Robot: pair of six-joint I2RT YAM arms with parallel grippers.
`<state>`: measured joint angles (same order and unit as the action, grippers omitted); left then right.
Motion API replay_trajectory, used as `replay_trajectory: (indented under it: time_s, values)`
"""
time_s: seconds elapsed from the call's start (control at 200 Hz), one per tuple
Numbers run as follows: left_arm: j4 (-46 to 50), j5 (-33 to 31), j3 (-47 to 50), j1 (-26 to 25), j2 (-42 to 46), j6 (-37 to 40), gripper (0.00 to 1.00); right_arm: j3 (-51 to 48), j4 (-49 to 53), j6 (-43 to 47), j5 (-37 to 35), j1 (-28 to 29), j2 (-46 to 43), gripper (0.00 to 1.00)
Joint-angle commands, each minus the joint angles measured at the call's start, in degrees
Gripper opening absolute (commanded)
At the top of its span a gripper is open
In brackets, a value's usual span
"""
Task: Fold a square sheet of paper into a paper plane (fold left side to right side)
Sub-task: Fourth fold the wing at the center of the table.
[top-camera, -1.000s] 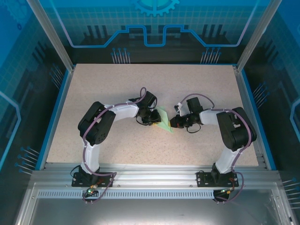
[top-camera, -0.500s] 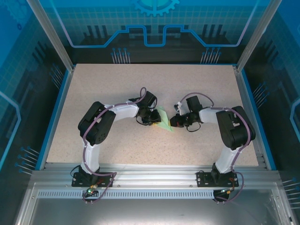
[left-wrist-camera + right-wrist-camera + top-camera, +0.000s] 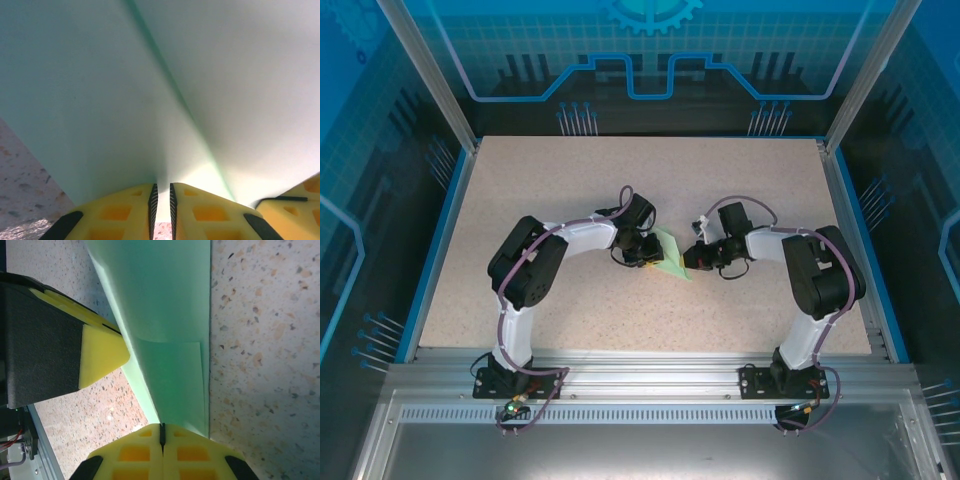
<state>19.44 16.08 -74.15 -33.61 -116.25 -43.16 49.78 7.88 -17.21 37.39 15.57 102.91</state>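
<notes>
The square sheet of paper point(image 3: 670, 258), pale mint green, lies at the table's middle, folded into a slim pointed paper-plane shape with a raised crease. My left gripper point(image 3: 648, 252) is at its left side. In the left wrist view the paper point(image 3: 160, 90) rises into the narrow gap of the left gripper point(image 3: 161, 189), which is shut on it. My right gripper point(image 3: 691, 258) is at the paper's right end. In the right wrist view the right gripper point(image 3: 161, 426) is fully shut, its tips against the paper point(image 3: 165, 305) where the fold line ends. A left finger point(image 3: 100, 352) shows beside the paper.
The speckled beige tabletop point(image 3: 570, 180) is ringed by a blue rim and clear enclosure walls. An aluminium rail point(image 3: 650, 372) carrying both arm bases runs along the near edge. Both forearms lie low over the table, elbows bent outward.
My right gripper has crept a little away, still at the paper's right end. The left gripper and the paper have stayed put.
</notes>
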Motion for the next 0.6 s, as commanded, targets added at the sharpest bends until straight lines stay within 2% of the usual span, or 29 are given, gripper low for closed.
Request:
replay_trajectory:
  time_s: [0.0,0.595]
  values:
    - [2.98,-2.42,-0.49,-0.49,-2.23,1.5,0.2,2.03,1.52,0.95,0.86,-1.47,1.19,0.02]
    - [3.42,-2.66,-0.61,-0.46,-2.58,1.53,0.19,3.28,2.84,1.3,0.97,-2.13,2.69,0.02]
